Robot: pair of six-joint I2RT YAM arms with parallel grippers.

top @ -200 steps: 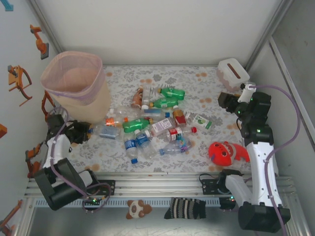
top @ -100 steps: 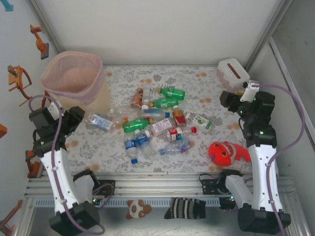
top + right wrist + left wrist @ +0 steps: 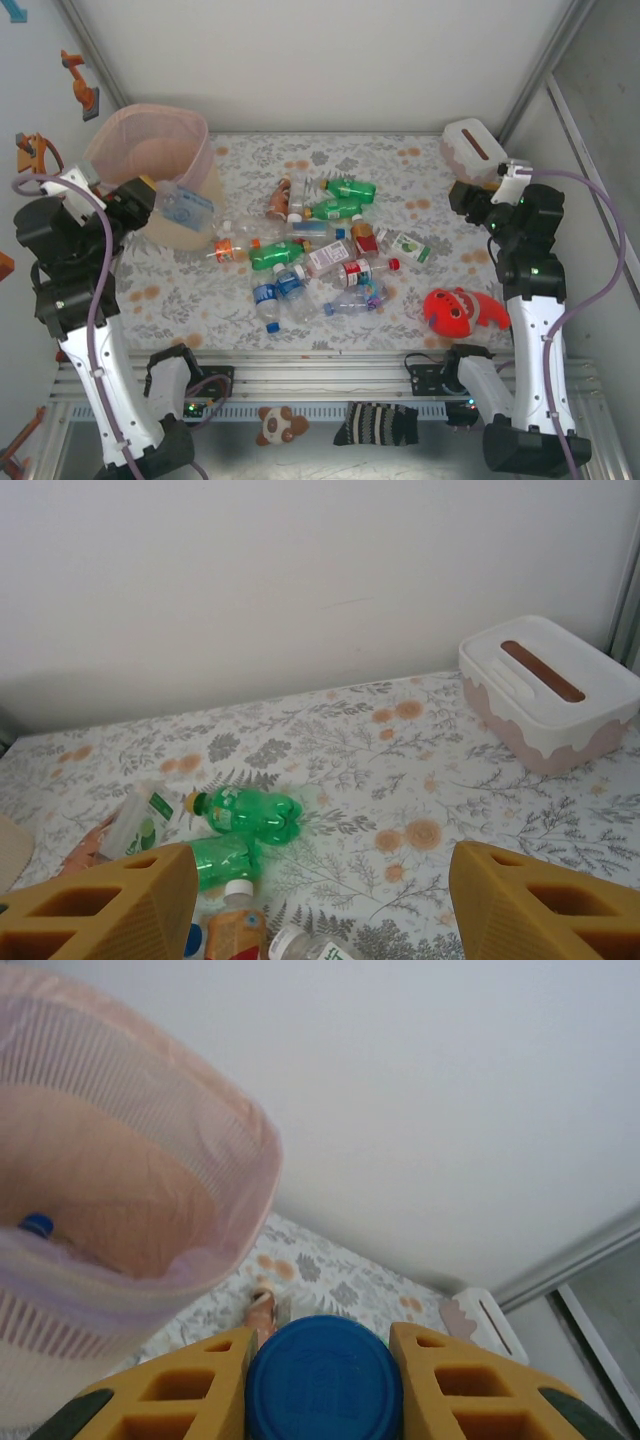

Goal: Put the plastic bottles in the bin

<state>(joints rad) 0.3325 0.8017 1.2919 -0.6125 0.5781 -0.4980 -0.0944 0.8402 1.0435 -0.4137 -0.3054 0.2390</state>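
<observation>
The step in hand is the carry: the left gripper point(image 3: 322, 1352) is clamped on a clear bottle point(image 3: 185, 206) with a blue label, its blue cap point(image 3: 323, 1388) wedged between the yellow fingers point(image 3: 190, 1390). It holds the bottle up at the near right side of the bin point(image 3: 120, 125), seemingly level with the rim but not yet over the opening. The next move calls for swinging it left and farther back until it hangs over the mouth, then letting go; released here it might strike the rim and fall outside. The bin is tall, pale pink and translucent, with slotted walls, and one blue-capped bottle point(image 3: 37, 1225) lies inside. The pile point(image 3: 310, 255) of other bottles lies in the middle of the mat point(image 3: 180, 300), reaching almost to the bin. The right gripper point(image 3: 320, 900) hangs empty with jaws apart near the tissue box point(image 3: 550, 695)
</observation>
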